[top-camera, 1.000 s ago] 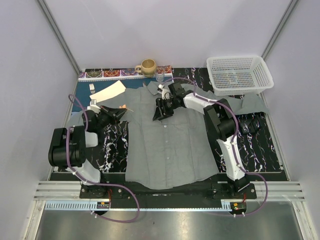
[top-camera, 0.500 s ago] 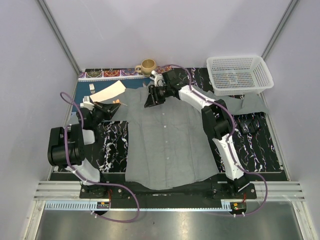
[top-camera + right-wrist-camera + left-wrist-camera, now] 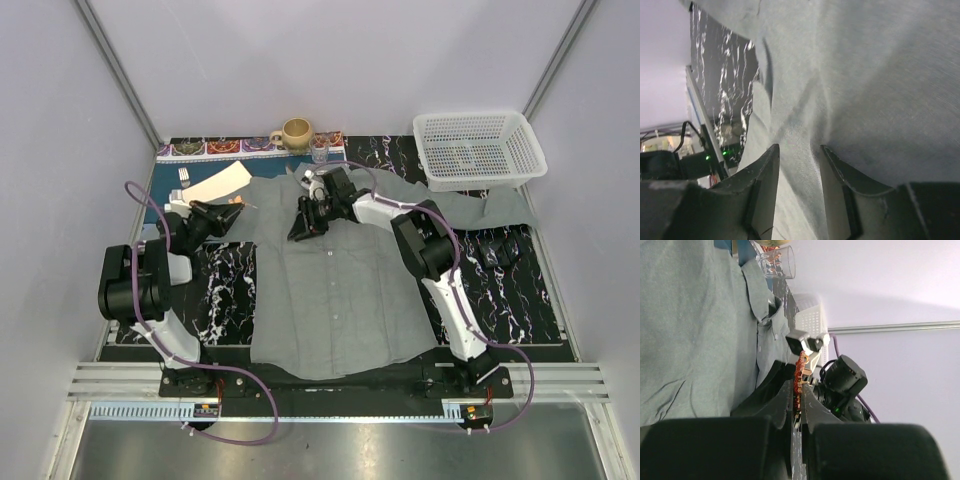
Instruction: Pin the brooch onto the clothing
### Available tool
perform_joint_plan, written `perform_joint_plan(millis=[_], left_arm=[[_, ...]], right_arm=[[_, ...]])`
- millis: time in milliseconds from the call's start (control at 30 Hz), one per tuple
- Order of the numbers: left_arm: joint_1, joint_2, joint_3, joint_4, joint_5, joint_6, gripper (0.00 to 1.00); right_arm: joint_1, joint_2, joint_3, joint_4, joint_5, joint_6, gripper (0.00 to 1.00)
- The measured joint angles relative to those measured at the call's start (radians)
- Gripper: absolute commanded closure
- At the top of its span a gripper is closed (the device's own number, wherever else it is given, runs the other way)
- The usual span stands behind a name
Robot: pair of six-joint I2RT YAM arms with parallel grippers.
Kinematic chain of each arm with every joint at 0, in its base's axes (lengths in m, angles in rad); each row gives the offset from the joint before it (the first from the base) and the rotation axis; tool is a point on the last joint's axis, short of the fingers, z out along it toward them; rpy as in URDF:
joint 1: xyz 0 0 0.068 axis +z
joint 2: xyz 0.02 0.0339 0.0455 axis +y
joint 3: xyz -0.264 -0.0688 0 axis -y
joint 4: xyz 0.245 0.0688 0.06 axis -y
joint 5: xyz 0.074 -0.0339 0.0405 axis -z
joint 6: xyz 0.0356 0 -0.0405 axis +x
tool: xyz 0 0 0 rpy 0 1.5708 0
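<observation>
Jaws first: the left gripper (image 3: 800,387) was clenched on the brooch (image 3: 800,371). The orange-red ornament stood proud of the fingertips and was held in the air just beside the shirt's (image 3: 340,290) sleeve on that arm's side. The right gripper (image 3: 799,150) was down on the shirt's upper front, below the collar (image 3: 300,180). Its fingers (image 3: 765,172) stood apart, astride a raised fold of grey cloth. Whether they had actually bitten on that fold, I could not tell.

Step in hand, as I judged it, was gathering cloth to take the pin while the brooch waited. The next move would call for the left arm to carry the brooch across to the fold. The right would have to keep the cloth lifted and taut so the pin could pass through one layer only. The pin itself was too small to make out.

Views compared:
- **Top view:** it best showed the two grippers well apart, the shirt spread button-side up, and the cup (image 3: 296,131) and basket (image 3: 470,117) at the far edge. From there the brooch was a mere speck.
- **Left wrist view:** it alone showed the brooch's shape and the grip on it.
- **Right wrist view:** it alone showed the fold, which the gripper body hid from above.
</observation>
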Motion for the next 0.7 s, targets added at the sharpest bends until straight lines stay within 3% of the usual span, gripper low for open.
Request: perform_joint_plan(millis=[400, 600, 700], left_arm=[[-0.009, -0.032, -0.022, -0.001, 0.000, 0.007, 1.00], [-0.114, -0.022, 0.032, 0.000, -0.002, 0.011, 1.00], [-0.190, 0.032, 0.112, 0.008, -0.010, 0.011, 1.00]], right_arm=[[0.111, -0.082, -0.196, 0.154, -0.077, 0.135, 0.50], [-0.039, -0.169, -0.191, 0.019, -0.037, 0.072, 0.50], [-0.154, -0.224, -0.121, -0.094, 0.068, -0.036, 0.51]])
